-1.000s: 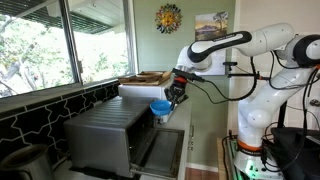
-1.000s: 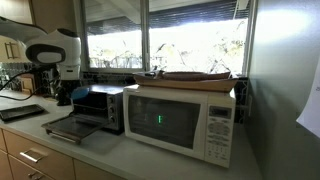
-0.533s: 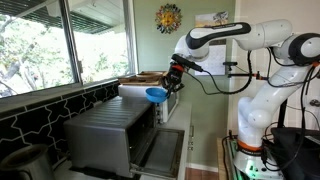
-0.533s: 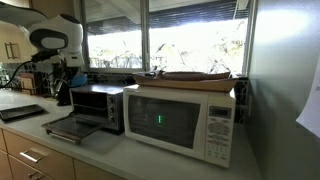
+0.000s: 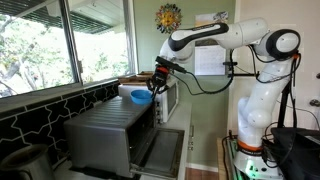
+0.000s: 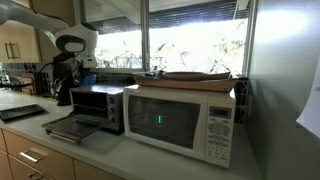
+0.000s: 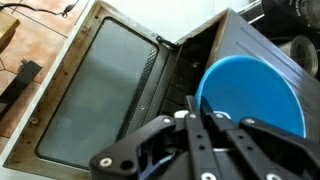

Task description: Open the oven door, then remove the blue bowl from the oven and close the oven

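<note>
blue bowl [image 5: 140, 97] is out of the oven [image 5: 105, 135] and hangs in the air just above its ribbed top, pinched by the rim alone in my gripper [image 5: 152, 88], jaws narrowed onto that thin edge. that hold is my worry: a quick swing could let the bowl pivot or slip, and it would drop onto the oven door [image 5: 165, 150] lying fully open below. the white microwave [image 6: 180, 120] sits just beside the oven, so a careless wrist turn might clip it. i'd set the bowl down somewhere flat before touching the door
</note>
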